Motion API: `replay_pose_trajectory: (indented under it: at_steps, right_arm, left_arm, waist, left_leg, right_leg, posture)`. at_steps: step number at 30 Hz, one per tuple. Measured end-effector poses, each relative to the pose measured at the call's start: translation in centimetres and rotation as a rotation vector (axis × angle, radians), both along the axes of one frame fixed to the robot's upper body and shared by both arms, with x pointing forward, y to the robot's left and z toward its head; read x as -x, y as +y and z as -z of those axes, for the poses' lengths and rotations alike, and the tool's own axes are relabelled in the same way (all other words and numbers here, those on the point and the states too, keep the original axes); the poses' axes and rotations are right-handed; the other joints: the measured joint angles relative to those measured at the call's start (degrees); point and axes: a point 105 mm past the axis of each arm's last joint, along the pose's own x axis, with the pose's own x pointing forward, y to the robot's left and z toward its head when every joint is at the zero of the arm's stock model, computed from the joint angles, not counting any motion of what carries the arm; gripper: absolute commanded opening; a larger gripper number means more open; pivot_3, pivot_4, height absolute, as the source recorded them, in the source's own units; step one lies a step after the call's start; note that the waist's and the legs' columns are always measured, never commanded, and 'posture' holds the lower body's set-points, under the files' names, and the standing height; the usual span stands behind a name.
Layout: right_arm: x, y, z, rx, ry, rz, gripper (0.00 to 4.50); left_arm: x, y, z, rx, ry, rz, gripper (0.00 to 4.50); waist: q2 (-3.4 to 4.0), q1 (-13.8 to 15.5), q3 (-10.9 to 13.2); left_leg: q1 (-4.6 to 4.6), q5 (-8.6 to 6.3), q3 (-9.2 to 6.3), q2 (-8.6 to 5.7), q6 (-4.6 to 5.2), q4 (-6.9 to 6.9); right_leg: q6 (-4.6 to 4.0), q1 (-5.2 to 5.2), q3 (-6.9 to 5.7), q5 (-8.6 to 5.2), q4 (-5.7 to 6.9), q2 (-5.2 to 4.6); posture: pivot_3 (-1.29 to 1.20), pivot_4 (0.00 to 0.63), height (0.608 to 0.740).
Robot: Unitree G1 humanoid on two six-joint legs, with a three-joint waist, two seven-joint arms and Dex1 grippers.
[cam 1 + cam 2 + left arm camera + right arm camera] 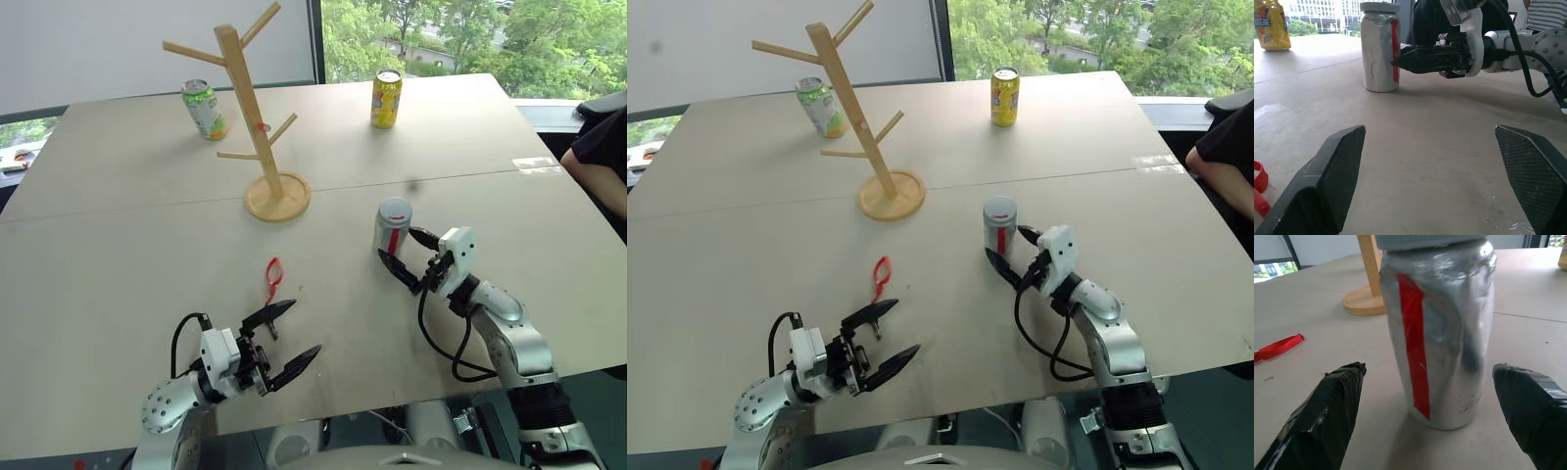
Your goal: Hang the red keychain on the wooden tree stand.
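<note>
Red keychain [273, 275] lies flat on the worktop [118, 255], apart from the left gripper [286, 341] at about its twelve o'clock, its key too small to make out; that gripper's fingers are spread wide and hold nothing. Further back stand a green can [204, 109], the wooden tree stand [257, 117] and a yellow can [386, 98], contents unseen. At three o'clock the right gripper [409, 257] has wide fingers flanking a silver can [393, 224], contact unclear.

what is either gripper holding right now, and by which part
Nothing. Both grippers are open: the right gripper straddles the silver can without gripping.
</note>
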Motion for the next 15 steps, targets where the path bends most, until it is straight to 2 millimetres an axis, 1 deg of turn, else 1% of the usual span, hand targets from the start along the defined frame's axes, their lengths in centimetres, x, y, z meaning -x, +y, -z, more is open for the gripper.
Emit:
replay_pose_trajectory:
  at_steps: [4, 7, 10, 15]
  right_arm:
    - [-0.6, 0.5, -0.3, -0.004, -0.019, -0.002, 4.44]
    - [-1.5, 0.9, -0.1, 0.004, -0.022, 0.008, 4.44]
    - [-2.0, 1.1, 0.0, 0.005, -0.032, 0.016, 4.44]
    - [-2.2, 1.3, 0.4, 0.000, -0.025, 0.019, 4.44]
  left_arm:
    - [0.1, 0.1, 0.1, -0.001, 0.000, -0.002, 4.40]
    - [0.1, 0.1, 0.3, 0.000, 0.004, -0.005, 4.40]
    - [0.2, 0.2, 0.5, -0.001, 0.012, -0.009, 4.40]
    - [0.2, 0.2, 0.5, 0.000, 0.006, -0.011, 4.40]
  waist:
    - [0.00, 0.0, 0.0]
    - [0.00, 0.0, 0.0]
    - [0.00, 0.0, 0.0]
    - [0.01, 0.0, 0.0]
  left_leg:
    - [0.00, 0.00, 0.00, 0.00, 0.00, 0.00]
    - [0.01, 0.00, 0.01, 0.00, 0.00, 0.00]
    - [0.01, 0.00, 0.03, 0.00, 0.00, 0.00]
    - [0.01, 0.00, 0.02, 0.00, 0.01, 0.00]
  right_leg:
    - [0.00, 0.00, 0.00, 0.00, 0.00, 0.00]
    - [0.00, 0.00, 0.00, 0.00, 0.00, 0.01]
    - [0.00, 0.00, 0.01, 0.00, 0.00, 0.01]
    - [0.00, 0.00, 0.01, 0.00, 0.00, 0.01]
  posture:
    - [0.00, 0.150, 0.740]
    - [0.00, 0.150, 0.740]
    - [0.00, 0.150, 0.740]
    - [0.00, 0.150, 0.740]
